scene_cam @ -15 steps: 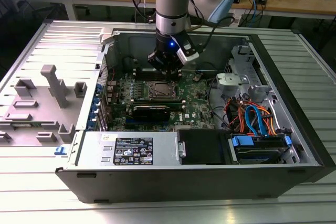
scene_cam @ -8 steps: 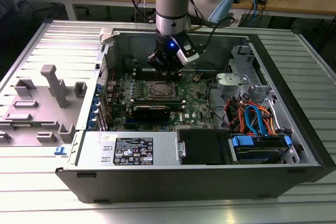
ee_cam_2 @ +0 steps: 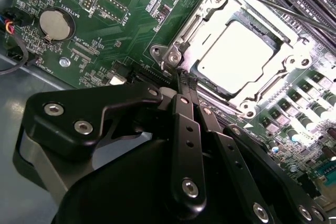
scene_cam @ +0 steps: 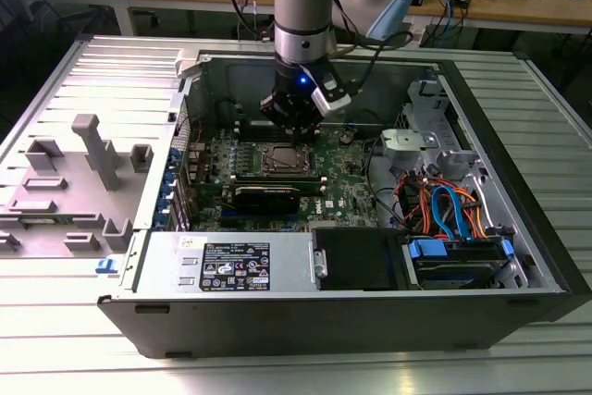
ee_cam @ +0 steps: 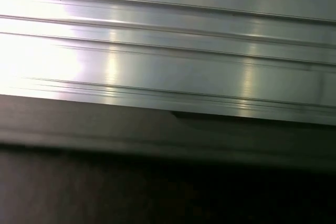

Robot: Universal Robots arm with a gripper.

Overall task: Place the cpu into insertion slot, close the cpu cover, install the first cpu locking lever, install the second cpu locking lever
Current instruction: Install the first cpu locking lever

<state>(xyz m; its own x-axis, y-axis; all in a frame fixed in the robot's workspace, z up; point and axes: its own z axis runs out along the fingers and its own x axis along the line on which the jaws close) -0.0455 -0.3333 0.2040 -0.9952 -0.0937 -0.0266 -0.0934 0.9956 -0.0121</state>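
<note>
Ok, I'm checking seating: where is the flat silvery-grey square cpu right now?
In the second wrist view the flat silvery-grey square cpu lies in the silver-rimmed socket on the green board, framed by the thin silver cover plate, just beyond the black gripper.

We see a green board (ee_cam_2: 131, 30) dotted with fine pale print, a silver cover (ee_cam_2: 210, 14) framing the bright silvery-grey cpu (ee_cam_2: 236, 51), a matte black gripper (ee_cam_2: 185, 80) with silver screws, and orange and blue cables (scene_cam: 444, 210) beside grey ribbed panels (ee_cam: 168, 51).

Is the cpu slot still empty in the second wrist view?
No. The cpu sits in the slot, with the cover framing it.
</note>
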